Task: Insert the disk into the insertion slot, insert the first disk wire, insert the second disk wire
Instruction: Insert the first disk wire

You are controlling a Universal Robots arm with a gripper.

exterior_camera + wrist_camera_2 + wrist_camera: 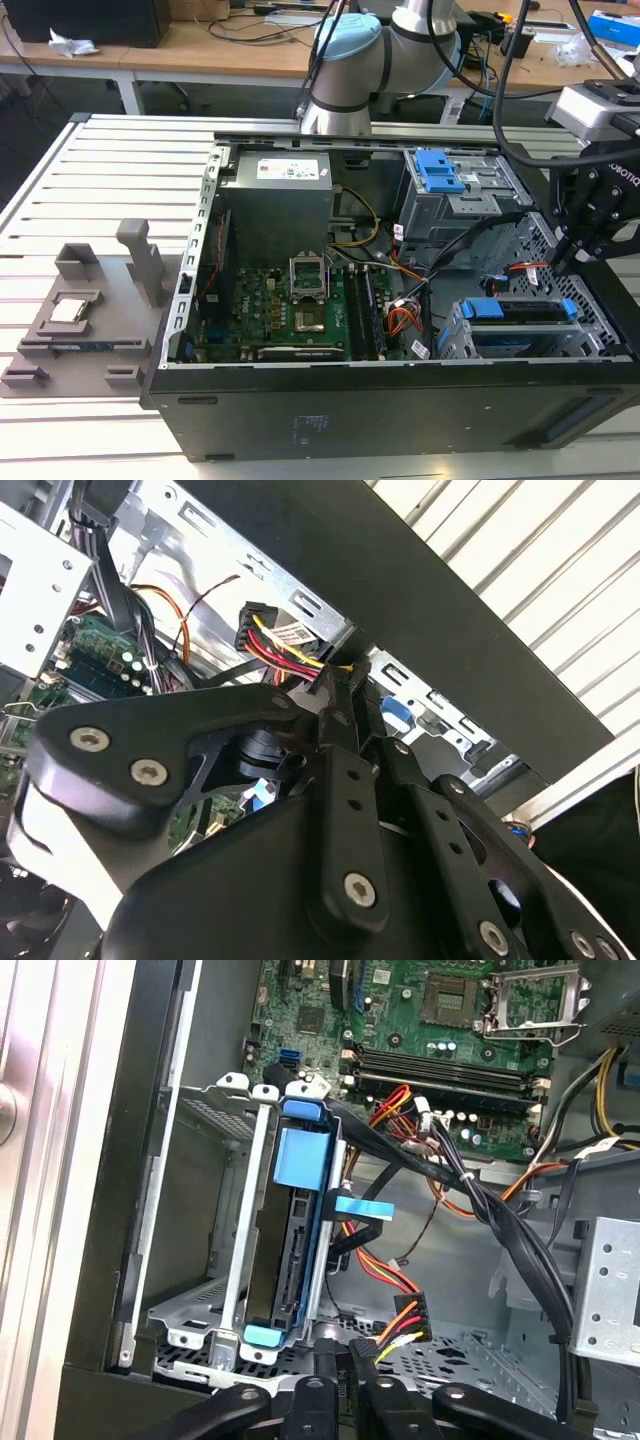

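Pinching the red-and-yellow disk wire, the gripper is hovering with jaws seemingly clamped together on it; the disk is sitting edge-on inside the insertion slot, just ahead, long axis running away from the jaws.

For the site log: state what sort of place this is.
Probably a robotics lab or workshop: an open computer case sits on a slatted metal table, a robot arm stands behind it, and cluttered wooden desks line the back.
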